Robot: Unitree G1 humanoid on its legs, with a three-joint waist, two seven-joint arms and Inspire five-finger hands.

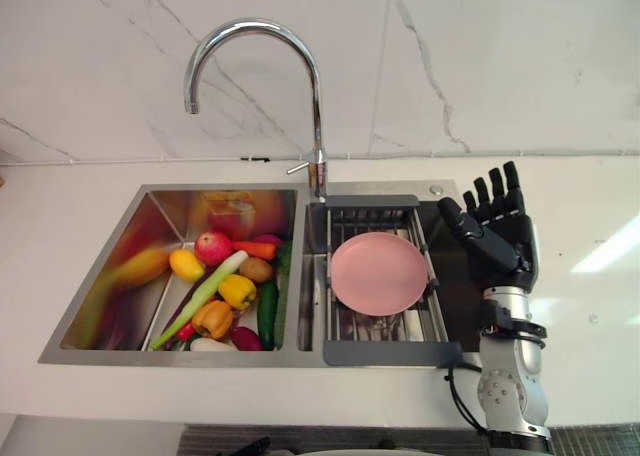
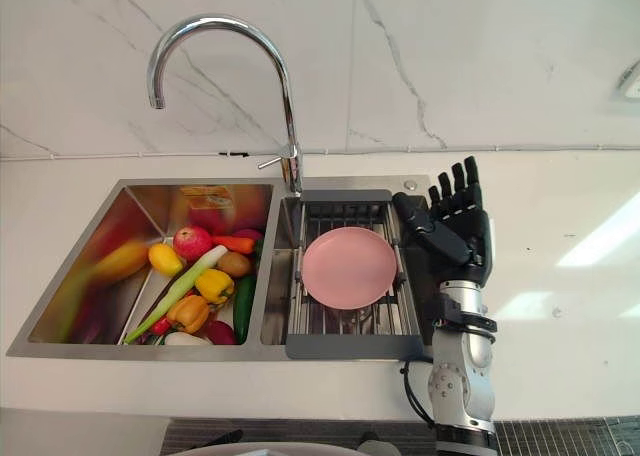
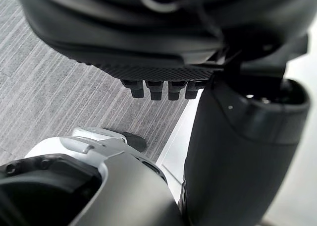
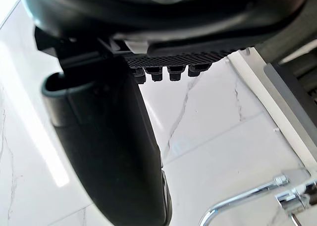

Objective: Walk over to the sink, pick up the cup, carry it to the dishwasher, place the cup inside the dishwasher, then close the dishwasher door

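My right hand (image 1: 500, 236) stands upright over the right rim of the steel sink (image 1: 150, 358), fingers straight and apart, holding nothing. Just to its left a dark drainer rack (image 1: 385, 353) spans the right basin with a pink plate (image 1: 378, 272) lying on it. Something clear and glassy (image 1: 377, 326) shows under the plate's near edge; I cannot tell whether it is the cup. In the right wrist view the right hand (image 4: 99, 137) faces the marble wall. My left hand (image 3: 148, 32) hangs low over grey carpet, fingers straight and empty.
The left basin holds several vegetables and fruits (image 1: 225, 286). A tall curved tap (image 1: 315, 96) rises between the basins at the back. White countertop (image 1: 580, 306) runs round the sink, with a marble wall (image 1: 480, 56) behind it.
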